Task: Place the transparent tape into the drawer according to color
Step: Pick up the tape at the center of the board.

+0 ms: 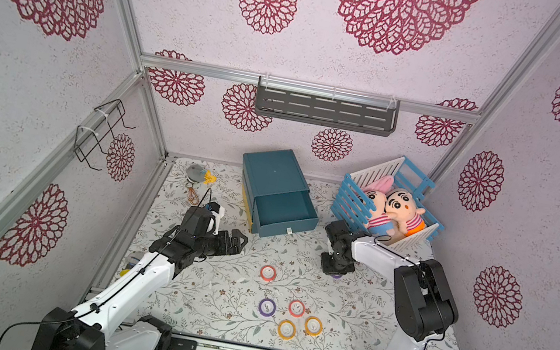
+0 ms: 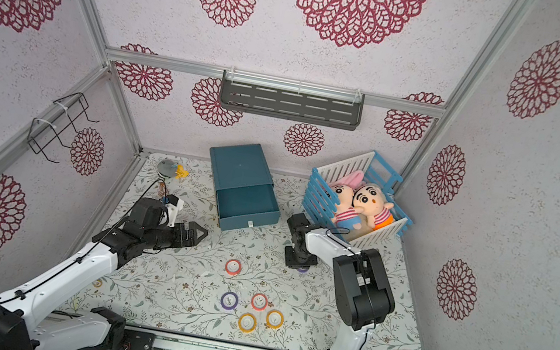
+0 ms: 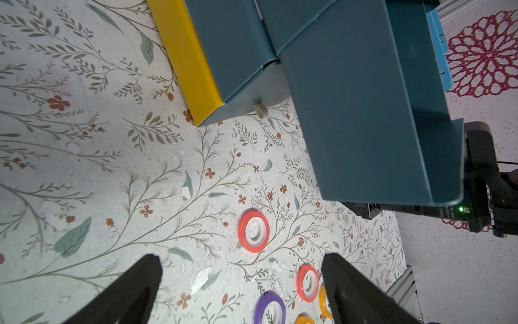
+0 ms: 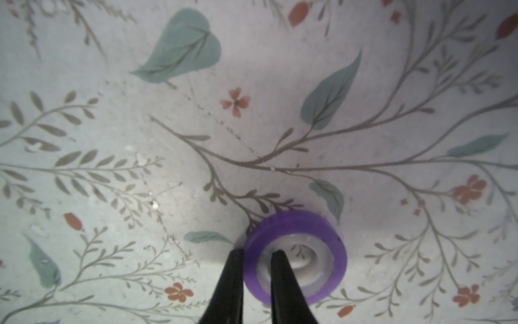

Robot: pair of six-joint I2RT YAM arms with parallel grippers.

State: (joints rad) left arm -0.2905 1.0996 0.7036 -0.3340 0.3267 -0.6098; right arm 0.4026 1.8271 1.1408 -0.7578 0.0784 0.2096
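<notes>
Nearest on the mat (image 1: 208, 307) lie two yellow rolls (image 1: 286, 329) (image 1: 313, 326), then a red roll (image 1: 296, 308) beside a purple roll (image 1: 267, 307), a second red roll (image 1: 268, 272) farther. Beyond, the right gripper (image 4: 256, 252) clamps the other purple roll's (image 4: 322, 230) wall. The left gripper (image 3: 241, 261) hangs spread, empty, near the open drawer (image 1: 280, 207).

Six small tape rolls (image 1: 286, 329) rest on the flowered desk (image 1: 193, 305). Two are red: one red roll (image 1: 268, 272) between the left claw (image 3: 242, 260) and right claw (image 4: 256, 252), a second red roll (image 1: 296, 307) nearer the robot's base. Two yellow-orange rolls (image 1: 313, 325) sit beside it. Two are purple: one purple roll (image 4: 297, 224) straddled by the right claw's fingers, the other purple roll (image 1: 267, 307) well apart from it. Two claws, one teal drawer unit (image 1: 272, 174), one crate (image 1: 351, 200), two plush dolls (image 1: 403, 207).
</notes>
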